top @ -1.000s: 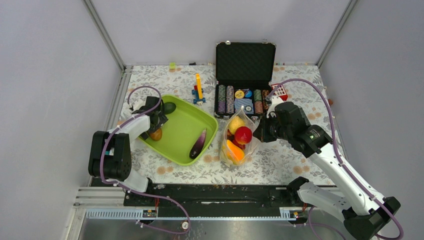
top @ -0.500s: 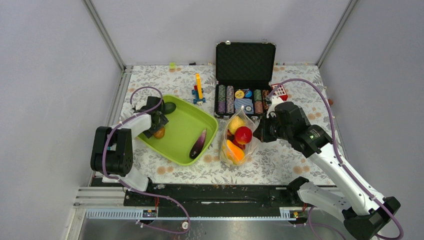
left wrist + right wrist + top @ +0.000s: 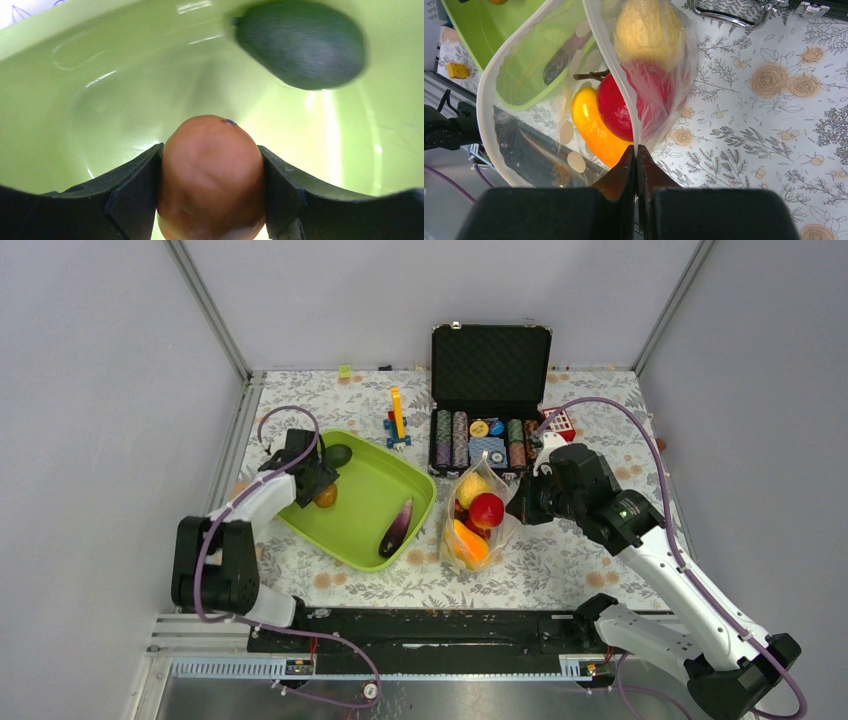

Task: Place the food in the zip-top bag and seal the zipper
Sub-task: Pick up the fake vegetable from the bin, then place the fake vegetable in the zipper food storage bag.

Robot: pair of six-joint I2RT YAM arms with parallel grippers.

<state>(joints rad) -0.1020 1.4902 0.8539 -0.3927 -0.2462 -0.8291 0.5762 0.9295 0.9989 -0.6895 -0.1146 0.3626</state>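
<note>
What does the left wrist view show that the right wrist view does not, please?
Only the left wrist: the left gripper shut on the orange fruit, with a dark green fruit just beyond it. Only the right wrist: the right gripper pinching the rim of the zip-top bag, a red fruit and a yellow fruit inside, and the floral tablecloth. Both: the lime-green tray.

The orange fruit [image 3: 212, 175] is cut off at frame bottom, flanks covered by the left gripper [image 3: 210, 155]. The dark green fruit [image 3: 300, 42] is blurred.
</note>
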